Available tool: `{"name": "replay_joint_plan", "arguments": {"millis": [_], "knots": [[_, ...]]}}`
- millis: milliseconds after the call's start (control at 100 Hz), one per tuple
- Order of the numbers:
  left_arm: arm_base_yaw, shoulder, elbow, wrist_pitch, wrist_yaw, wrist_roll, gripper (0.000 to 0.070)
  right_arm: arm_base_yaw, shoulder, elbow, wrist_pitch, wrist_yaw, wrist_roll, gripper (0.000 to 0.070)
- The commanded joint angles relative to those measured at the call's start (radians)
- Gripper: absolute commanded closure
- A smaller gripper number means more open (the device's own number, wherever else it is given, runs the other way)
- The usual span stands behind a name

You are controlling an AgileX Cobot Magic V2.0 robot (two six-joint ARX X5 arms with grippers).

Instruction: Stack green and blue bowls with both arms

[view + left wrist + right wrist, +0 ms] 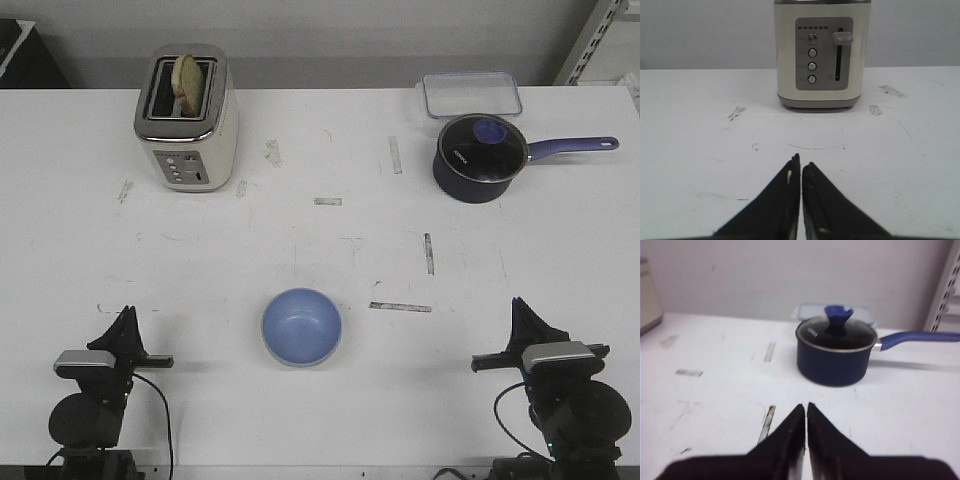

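My left gripper [800,167] and right gripper [806,409] sat pressed together, empty. The blue bowl [301,326] lay on the table [320,240] between them, marginally nearer my left; I saw no green bowl.

We see one periwinkle blue bowl [301,326] sitting upright on the white table, its open mouth facing up and its smooth inside bare, with a pale edge showing beneath its near rim that may be the green bowl under it, though we cannot tell. It lies toward six o'clock on the table, roughly midway between the two sides. It shows in neither wrist view.
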Motion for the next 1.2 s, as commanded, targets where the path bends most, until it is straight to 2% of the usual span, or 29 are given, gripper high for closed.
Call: {"name": "replay_joint_plan", "arguments": {"millis": [0,190,420,520,610,1190], "knots": [[0.000,-0.002,-0.021,0.012,0.001,-0.002,0.0698,-0.013,-0.009,-0.039,0.048,0.003,0.002,0.0700],[0.000,-0.002,-0.021,0.012,0.001,-0.002,0.0699,-0.048,-0.100,-0.224,0.208,0.003,0.003,0.0700],[0.000,-0.002,-0.021,0.012,0.001,-0.002,0.0698,-0.069,-0.288,-0.426,0.258,0.002,0.004,0.0700],[0.000,-0.002,-0.021,0.011,0.001,-0.002,0.0698,-0.069,-0.282,-0.498,0.336,-0.012,0.016,0.0700],[0.000,-0.001,-0.021,0.010,0.001,-0.002,0.0698,-0.069,-0.282,-0.496,0.297,-0.011,0.038,0.0700],[0.000,-0.001,-0.021,0.010,0.001,-0.002,0.0699,-0.069,-0.282,-0.495,0.315,-0.006,0.037,0.0700]]}}
